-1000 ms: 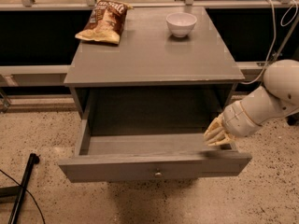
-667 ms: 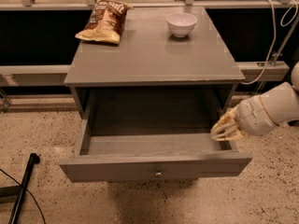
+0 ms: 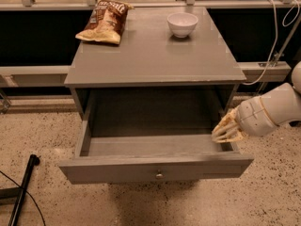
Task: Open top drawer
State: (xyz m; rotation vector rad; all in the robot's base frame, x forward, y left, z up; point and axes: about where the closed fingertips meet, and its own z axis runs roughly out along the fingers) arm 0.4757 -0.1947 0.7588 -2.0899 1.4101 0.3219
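Grey wooden top drawer [image 3: 117, 169], wide with a flat front panel and a small round metal knob [image 3: 159, 175] at its centre, stands pulled far out of the grey square cabinet [image 3: 155, 55], its front hanging over the speckled floor [image 3: 42, 131]. At the top edge of the drawer's right side wall, near the cabinet opening, sits the yellowish gripper [image 3: 225, 130] on the end of a thick white arm [image 3: 268, 116] reaching in from the right. Its grasp stands about half open; whether it touches the wall cannot be told. On the cabinet top lie a crumpled brown-and-yellow snack bag [image 3: 105, 22] at the back left and a small white bowl [image 3: 182, 23] at the back right, well apart.
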